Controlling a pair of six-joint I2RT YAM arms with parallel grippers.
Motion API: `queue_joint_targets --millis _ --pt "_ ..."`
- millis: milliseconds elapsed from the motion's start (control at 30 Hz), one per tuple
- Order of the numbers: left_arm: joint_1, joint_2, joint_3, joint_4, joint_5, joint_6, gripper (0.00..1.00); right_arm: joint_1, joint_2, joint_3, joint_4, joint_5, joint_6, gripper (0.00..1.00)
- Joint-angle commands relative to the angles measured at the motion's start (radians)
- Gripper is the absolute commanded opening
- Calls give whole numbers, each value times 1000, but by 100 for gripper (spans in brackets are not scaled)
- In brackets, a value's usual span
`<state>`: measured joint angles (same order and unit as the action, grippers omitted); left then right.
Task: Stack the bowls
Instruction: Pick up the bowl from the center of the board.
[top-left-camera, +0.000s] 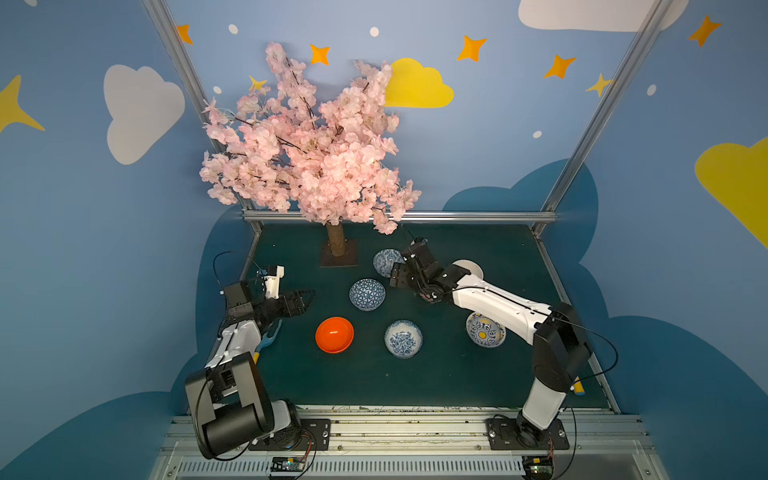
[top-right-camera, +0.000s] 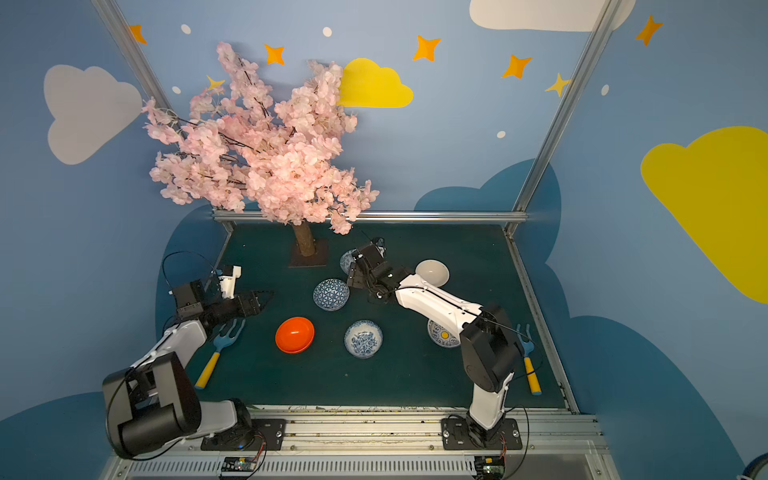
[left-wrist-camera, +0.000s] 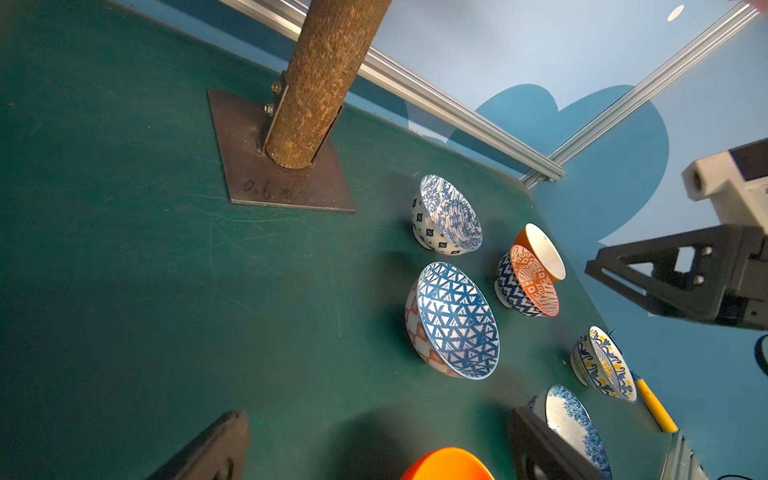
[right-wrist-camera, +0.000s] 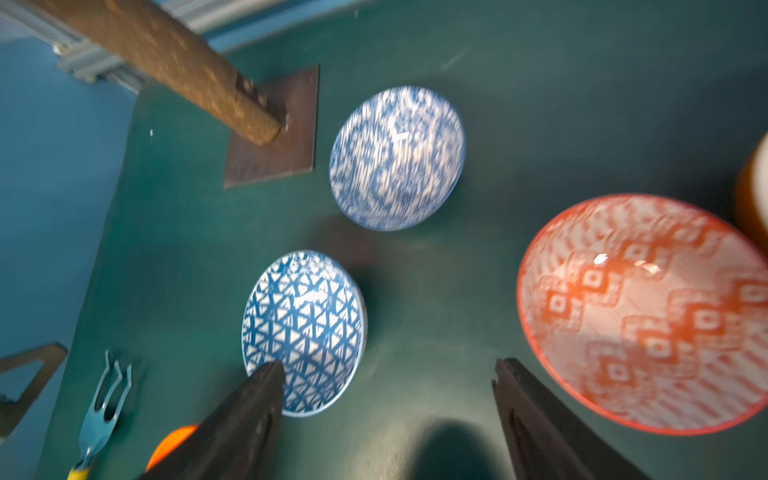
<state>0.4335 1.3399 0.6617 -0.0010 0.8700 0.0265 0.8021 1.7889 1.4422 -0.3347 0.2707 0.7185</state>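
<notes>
The front strip of the green mat (top-left-camera: 374, 382) lies open, as does its far right corner beyond the cream bowl (top-right-camera: 432, 272). In the middle, 3 bowls stand apart with mat between them: the triangle-patterned bowl (top-left-camera: 367, 294), orange bowl (top-left-camera: 334, 334) and floral bowl (top-left-camera: 403, 338). The tree trunk (top-left-camera: 336, 243) blocks the back left of centre, and the right arm (top-left-camera: 494, 297) spans above the yellow-centred bowl (top-left-camera: 484, 334).

bowls (top-left-camera: 367, 294) before tree (top-left-camera: 336, 243), forks (top-right-camera: 219, 348) at sides
</notes>
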Motion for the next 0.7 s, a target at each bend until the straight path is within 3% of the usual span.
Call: queue_joint_targets --millis 0,300,667 --pt "-2 -11 12 -22 1 20 100 -23 -4 -27 67 41 -45 84" --pt "-3 -17 7 -19 18 19 100 -127 189 206 -47 -177 -90 79" --pt "-6 -19 3 -18 35 28 100 -139 347 349 -146 -197 -122 69"
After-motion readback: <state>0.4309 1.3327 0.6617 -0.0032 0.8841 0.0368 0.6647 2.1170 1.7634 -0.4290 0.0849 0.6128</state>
